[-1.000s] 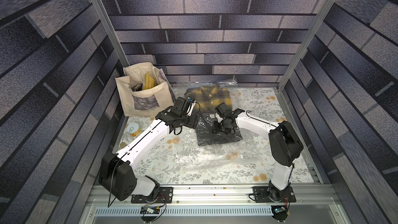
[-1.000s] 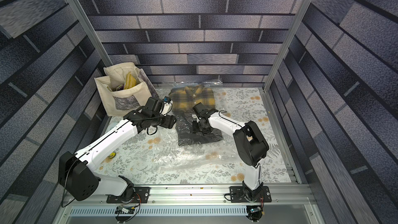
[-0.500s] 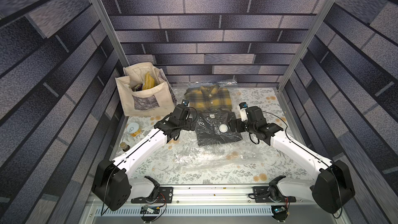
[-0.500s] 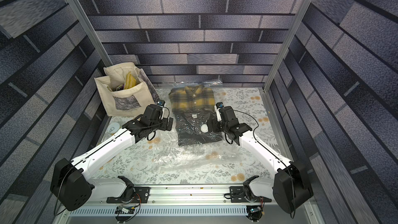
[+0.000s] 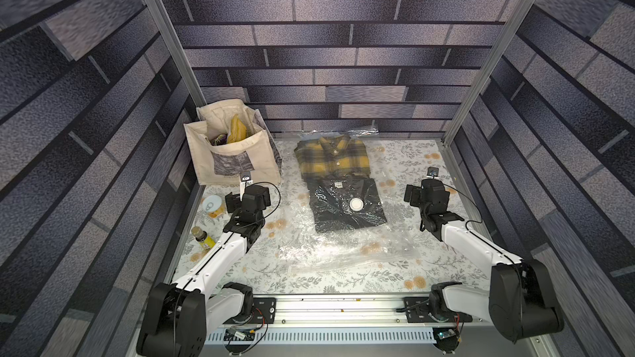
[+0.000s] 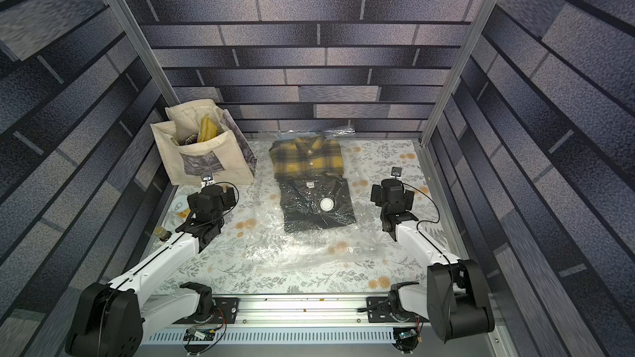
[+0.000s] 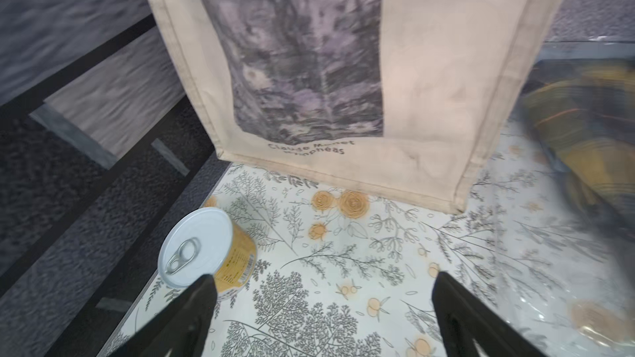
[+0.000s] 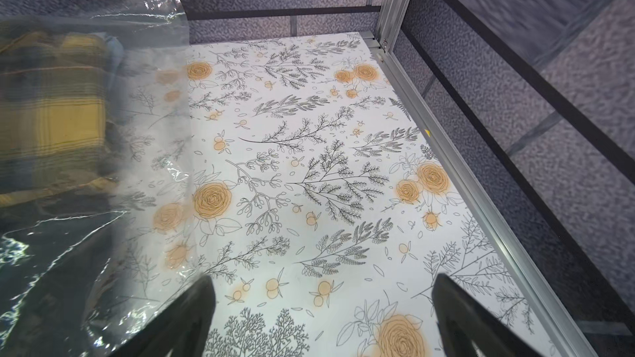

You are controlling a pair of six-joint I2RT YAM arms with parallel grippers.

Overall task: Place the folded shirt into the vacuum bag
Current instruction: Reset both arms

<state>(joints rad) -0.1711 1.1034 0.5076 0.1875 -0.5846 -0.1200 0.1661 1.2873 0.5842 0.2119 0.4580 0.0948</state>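
Floral bench (image 5: pixel 412 166): left gripper (image 7: pixel 323 281) at 9 o'clock, released, empty. Centre: folded shirt (image 5: pixel 330 216) lies beneath the film of the vacuum bag (image 5: pixel 326 247), apparently inside. Cloth soft, light; film slippery, so pinch an edge. Right gripper (image 8: pixel 323 281) at 3 o'clock, released.

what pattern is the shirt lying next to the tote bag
Yellow and dark grey plaid on the shirt; it shows best in a top view.

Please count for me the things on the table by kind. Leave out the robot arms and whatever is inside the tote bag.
Shirts: 2 (yellow plaid shirt, dark shirt)
Bags: 2 (vacuum bag, tote bag)
Cans: 1 (can)
Bottles: 1 (bottle)
Total: 6
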